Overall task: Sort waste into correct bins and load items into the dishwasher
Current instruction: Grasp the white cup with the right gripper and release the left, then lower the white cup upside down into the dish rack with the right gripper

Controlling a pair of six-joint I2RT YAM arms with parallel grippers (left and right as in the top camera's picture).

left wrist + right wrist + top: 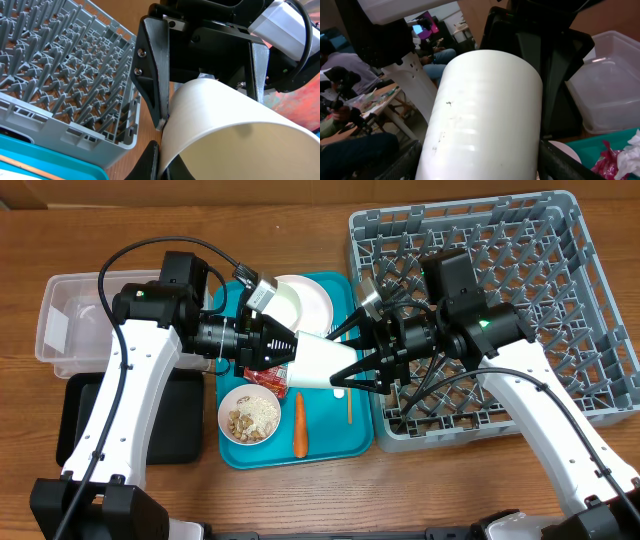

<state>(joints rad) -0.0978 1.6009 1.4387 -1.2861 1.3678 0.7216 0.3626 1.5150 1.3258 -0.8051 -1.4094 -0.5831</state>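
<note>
Looks like a handover above the teal tray [330, 435]: left gripper [280, 348] clamps the white cup [318, 360], right gripper [362, 358] straddles its far end (can't tell if clamped). Next: right secures, left releases, then into the grey rack [560, 300]

Overhead: you get bright, even top light; soft short shadows on table [300, 500]; focus sharp. Left wrist: white cup [235, 135] close, shaded underside; rack [65, 75] crisp. Right wrist: you see faint sheen bands on cup, dim, slightly soft background.
</note>
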